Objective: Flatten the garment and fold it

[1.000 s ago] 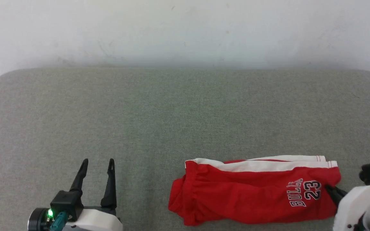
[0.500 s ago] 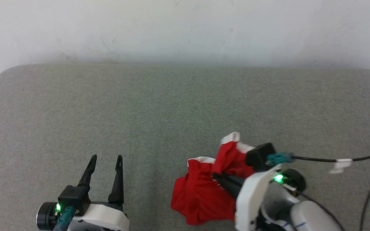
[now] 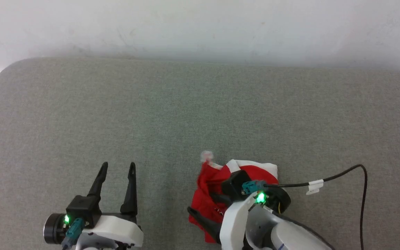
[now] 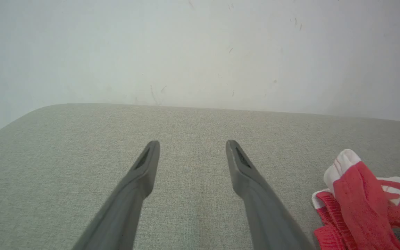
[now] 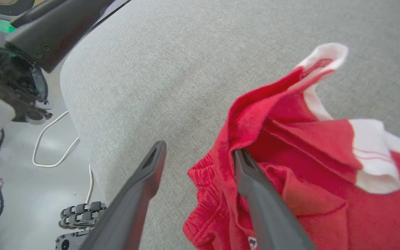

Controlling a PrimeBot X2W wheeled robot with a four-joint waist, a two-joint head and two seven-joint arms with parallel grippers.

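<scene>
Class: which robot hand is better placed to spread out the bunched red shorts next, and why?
Right, probably: the right hand is open, one finger against the shorts; the left hand hangs over bare table, apart from them.

No readable text or numbers, tiny white fleck on the garment [image 5: 307,156], perhaps print, too small to read

White wrist shells [image 3: 116,231], long dark tapered pincer fingers [image 3: 130,191], green lights [image 3: 260,198], teal plugs [image 3: 252,186], white-tagged black cable [image 3: 290,185]
</scene>
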